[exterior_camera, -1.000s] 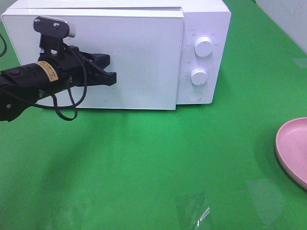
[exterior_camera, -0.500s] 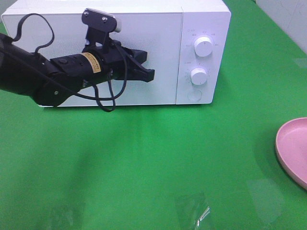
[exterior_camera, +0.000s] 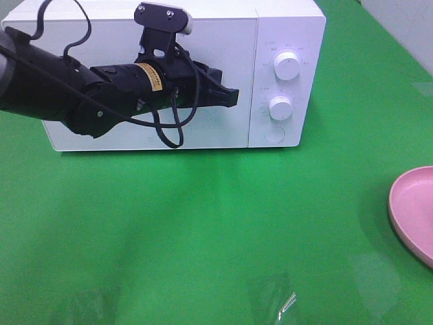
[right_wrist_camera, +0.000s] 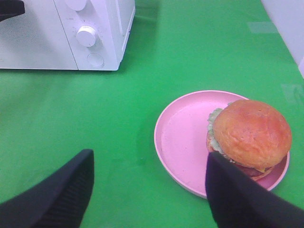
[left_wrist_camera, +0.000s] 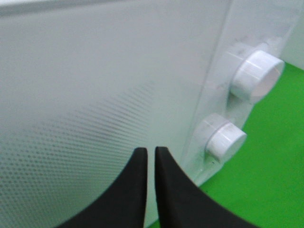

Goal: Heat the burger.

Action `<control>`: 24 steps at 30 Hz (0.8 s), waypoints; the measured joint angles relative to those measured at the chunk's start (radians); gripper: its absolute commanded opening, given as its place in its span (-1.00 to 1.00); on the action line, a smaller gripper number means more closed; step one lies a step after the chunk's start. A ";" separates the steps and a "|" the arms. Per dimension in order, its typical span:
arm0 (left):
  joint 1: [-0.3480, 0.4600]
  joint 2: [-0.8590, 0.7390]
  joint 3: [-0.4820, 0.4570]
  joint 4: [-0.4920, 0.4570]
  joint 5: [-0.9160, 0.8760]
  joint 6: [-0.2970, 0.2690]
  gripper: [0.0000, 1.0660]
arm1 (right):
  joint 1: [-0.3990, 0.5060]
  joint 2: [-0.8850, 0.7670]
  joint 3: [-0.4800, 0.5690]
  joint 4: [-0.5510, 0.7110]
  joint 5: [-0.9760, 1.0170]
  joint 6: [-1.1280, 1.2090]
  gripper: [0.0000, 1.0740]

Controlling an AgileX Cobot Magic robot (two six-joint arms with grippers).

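Left pincer (exterior_camera: pixel 231 97), nearly pressed together, fronts our closed white microwave (exterior_camera: pixel 284 27); golden-bun burger (right_wrist_camera: pixel 249 135) waits unheated on the pink plate (right_wrist_camera: pixel 183 137), right pincer (right_wrist_camera: pixel 147 190) spread.

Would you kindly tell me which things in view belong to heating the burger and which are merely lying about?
Belongs to the job:
- burger
- pink plate under it
- microwave, door shut
- left claw, at the door
- right claw, above the plate

Lying about:
- clear plastic scrap on the green table

Left pincer (exterior_camera: pixel 233 97) nearly closed, right pincer (right_wrist_camera: pixel 148 183) spread wide
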 measured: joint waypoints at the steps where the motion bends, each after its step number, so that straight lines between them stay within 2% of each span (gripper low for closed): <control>1: -0.014 -0.018 0.010 0.000 0.026 0.000 -0.19 | 0.000 0.000 0.000 0.000 0.000 0.000 0.24; 2: -0.014 -0.018 0.010 0.000 0.026 0.000 -0.19 | 0.000 0.000 0.000 0.000 0.000 0.000 0.24; 3: -0.039 -0.050 0.028 -0.001 0.075 0.000 0.43 | 0.000 0.000 0.000 0.000 0.000 0.000 0.24; 4: -0.039 -0.050 0.028 -0.001 0.075 0.000 0.43 | 0.000 0.000 0.000 0.000 0.000 0.000 0.24; 5: -0.062 -0.078 0.034 -0.001 0.137 0.000 0.90 | 0.000 0.000 0.000 0.000 0.000 0.000 0.24; 8: -0.083 -0.105 0.034 -0.001 0.217 -0.001 0.88 | 0.000 0.000 0.000 0.000 0.000 0.000 0.24; 10: -0.113 -0.158 0.034 -0.002 0.422 -0.001 0.87 | 0.000 0.000 0.000 0.000 0.000 0.000 0.24; 11: -0.113 -0.158 0.034 -0.002 0.422 -0.001 0.87 | 0.000 0.000 0.000 0.000 0.000 0.000 0.24; 12: -0.121 -0.183 0.034 -0.003 0.549 -0.001 0.87 | 0.000 0.000 0.000 0.000 0.000 0.000 0.24; 13: -0.121 -0.183 0.034 -0.003 0.549 -0.001 0.87 | 0.000 0.000 0.000 0.000 0.000 0.000 0.24; 14: -0.124 -0.204 0.034 -0.008 0.669 -0.001 0.87 | 0.000 0.000 0.000 0.000 0.000 0.000 0.24; 17: -0.124 -0.219 0.034 -0.011 0.739 -0.001 0.87 | 0.000 0.000 0.000 0.000 0.000 0.000 0.24; 19: -0.124 -0.261 0.034 -0.023 1.015 -0.001 0.87 | 0.000 0.000 0.000 0.000 0.000 0.000 0.24; 20: -0.124 -0.261 0.034 -0.023 1.015 -0.001 0.87 | 0.000 0.000 0.000 0.000 0.000 0.000 0.24; 21: -0.124 -0.286 0.034 -0.037 1.135 -0.001 0.87 | 0.000 0.000 0.000 0.000 0.000 0.000 0.24; 24: -0.124 -0.308 0.034 -0.042 1.217 -0.001 0.87 | 0.000 0.000 0.000 0.000 0.000 0.000 0.24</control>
